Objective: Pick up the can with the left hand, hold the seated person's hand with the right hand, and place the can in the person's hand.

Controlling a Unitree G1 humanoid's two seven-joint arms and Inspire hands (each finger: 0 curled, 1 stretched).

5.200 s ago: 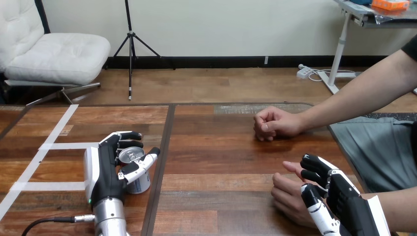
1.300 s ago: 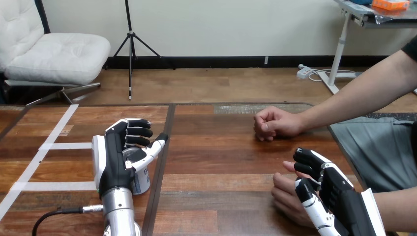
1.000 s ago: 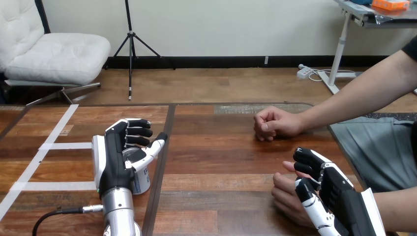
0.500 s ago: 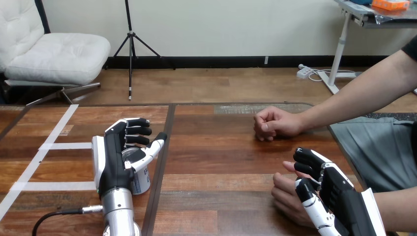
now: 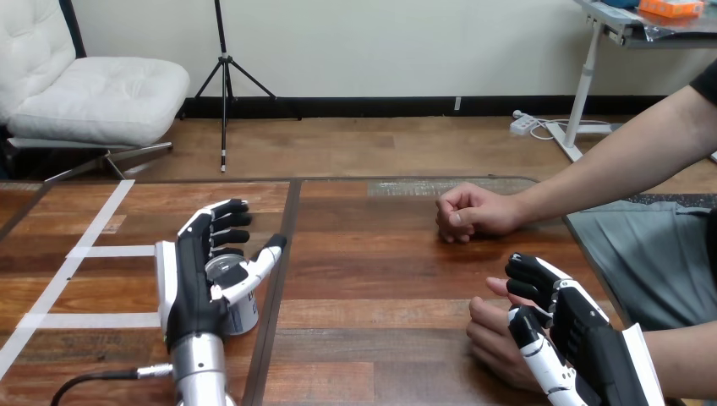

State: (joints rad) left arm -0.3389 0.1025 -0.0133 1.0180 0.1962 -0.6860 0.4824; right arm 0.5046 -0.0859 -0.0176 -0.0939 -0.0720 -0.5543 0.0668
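Can (image 5: 239, 312) upright on table (image 5: 380, 279), left half, toward near edge. Left hand (image 5: 193, 279) half open at can, thumb opposite, ready for lift. Right hand (image 5: 583, 338) over person's hand (image 5: 495, 334) at near right corner, likely to steady it for handover; open, not gripping.

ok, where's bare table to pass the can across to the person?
Free: mid table, between the left hand at the can and the person's fist. Crowded: near right, where the right hand hovers over the person's nearer hand.

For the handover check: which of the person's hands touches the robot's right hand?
Neither: the right hand hovers over the nearer hand; the farther hand lies closed, apart, mid-table.
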